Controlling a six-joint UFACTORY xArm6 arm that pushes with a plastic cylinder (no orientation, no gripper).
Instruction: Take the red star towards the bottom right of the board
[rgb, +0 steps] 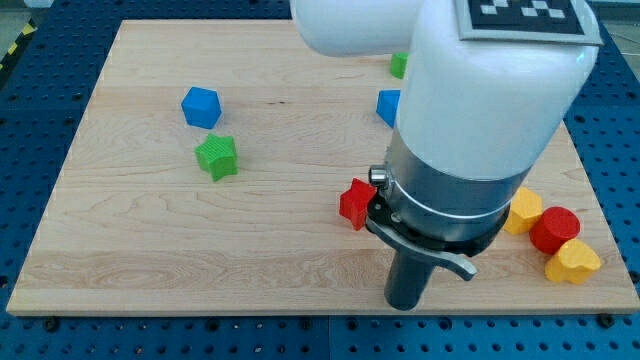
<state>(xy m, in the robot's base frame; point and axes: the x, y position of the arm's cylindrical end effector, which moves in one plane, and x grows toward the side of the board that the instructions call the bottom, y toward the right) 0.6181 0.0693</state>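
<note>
On the pale wooden counter (300, 240), a blue plastic cube (201, 107) sits at ten o'clock, a green plastic star (217, 157) just below it. The red plastic star (354, 204) lies near centre, partly hidden behind the arm's dark housing (440, 215). My tip (407, 300), at the star's five o'clock, carries no fingers, so nothing is grasped. At four o'clock cluster a yellow block (523, 211), a red cylinder (554, 229) and a yellow heart-like block (573, 262).
</note>
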